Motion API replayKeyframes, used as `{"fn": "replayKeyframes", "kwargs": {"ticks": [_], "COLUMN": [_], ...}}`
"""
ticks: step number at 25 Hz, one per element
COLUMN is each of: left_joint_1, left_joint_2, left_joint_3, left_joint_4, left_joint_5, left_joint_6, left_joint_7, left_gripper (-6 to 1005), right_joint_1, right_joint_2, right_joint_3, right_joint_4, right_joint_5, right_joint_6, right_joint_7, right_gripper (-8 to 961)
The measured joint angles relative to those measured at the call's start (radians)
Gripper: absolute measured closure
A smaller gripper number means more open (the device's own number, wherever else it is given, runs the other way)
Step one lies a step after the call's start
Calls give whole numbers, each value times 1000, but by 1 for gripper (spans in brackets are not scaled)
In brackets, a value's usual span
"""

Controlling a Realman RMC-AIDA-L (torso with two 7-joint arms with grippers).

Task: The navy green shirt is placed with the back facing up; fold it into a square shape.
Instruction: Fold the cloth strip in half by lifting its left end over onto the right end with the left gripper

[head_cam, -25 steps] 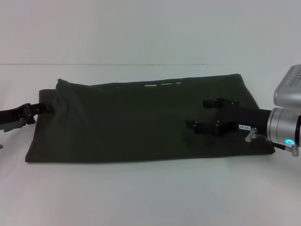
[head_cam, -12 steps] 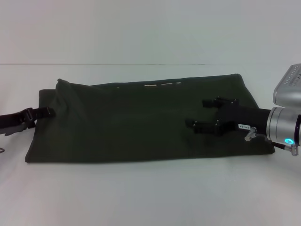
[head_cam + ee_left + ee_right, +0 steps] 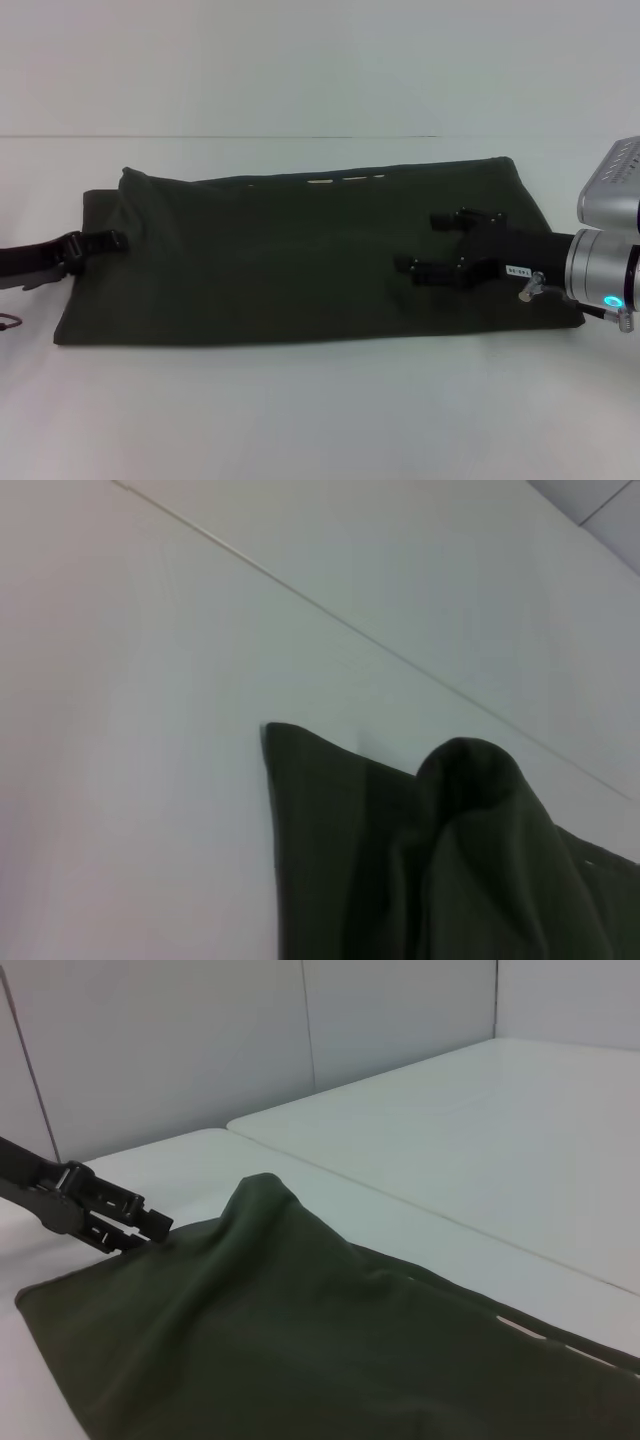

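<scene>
Navy green shirt [image 3: 300,250] lies flat across the middle of the white worktop [image 3: 320,410], already folded into a long band running left to right; cream lettering peeks out along its far edge. Right gripper [image 3: 440,243] sits over the shirt's right end, jaws spread wide with nothing between them, hovering a little above the cloth. Left gripper [image 3: 108,241] is at the left end, low, at the short edge; jaws are open wide at the cloth there, not gripping it. Far-left corner bunches up in a small hump [image 3: 262,1192]. Nothing else on the worktop; no obstruction to folding the left end across.
</scene>
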Motion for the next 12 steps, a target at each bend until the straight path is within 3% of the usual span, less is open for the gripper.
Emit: {"fn": "replayKeyframes", "kwargs": {"ticks": [12], "left_joint_1": [-35], "left_joint_2": [-31], "left_joint_3": [25], "left_joint_4": [0], "left_joint_5": [-2], "left_joint_6": [17], "left_joint_7": [-8], "left_gripper": [173], "right_joint_1": [2], "right_joint_2": [2], "right_joint_3": [-1], "right_joint_4": [2], "right_joint_5": [0], "right_joint_6": [1], "right_joint_7": [2], "right_gripper": [28]}}
